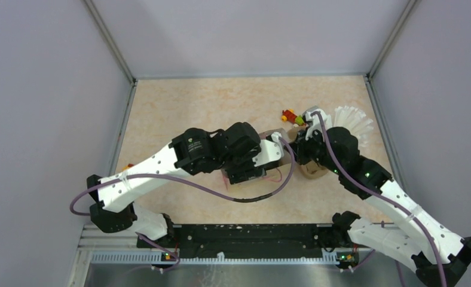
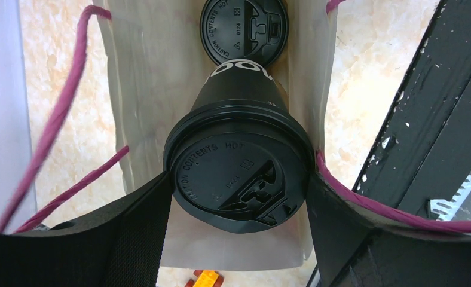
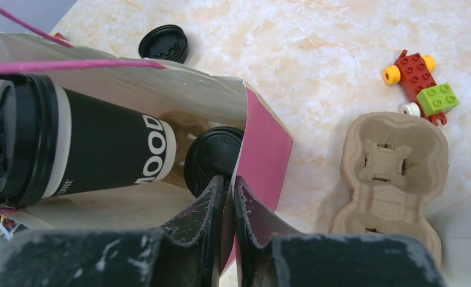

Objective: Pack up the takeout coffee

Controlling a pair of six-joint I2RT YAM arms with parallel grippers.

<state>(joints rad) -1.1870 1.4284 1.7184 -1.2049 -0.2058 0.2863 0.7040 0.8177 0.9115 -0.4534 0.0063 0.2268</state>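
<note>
A black lidded coffee cup (image 2: pixel 239 107) with white lettering lies tilted in the mouth of a pink paper bag (image 2: pixel 143 89). My left gripper (image 2: pixel 239 197) is shut on its lid rim, one finger on each side. The second cup's lid (image 2: pixel 243 30) shows deeper in the bag. In the right wrist view the held cup (image 3: pixel 101 143) and the second cup (image 3: pixel 212 158) are both inside the bag (image 3: pixel 263 143). My right gripper (image 3: pixel 229 185) is shut on the bag's rim edge. In the top view both grippers, left (image 1: pixel 248 173) and right (image 1: pixel 297 149), meet at the bag.
The brown pulp cup carrier (image 3: pixel 394 179) lies empty right of the bag. A red, green and yellow brick toy (image 3: pixel 421 84) sits beyond it. A round black lid top (image 3: pixel 163 43) shows on the table behind the bag. A cup of white straws (image 1: pixel 352 122) stands at the right wall.
</note>
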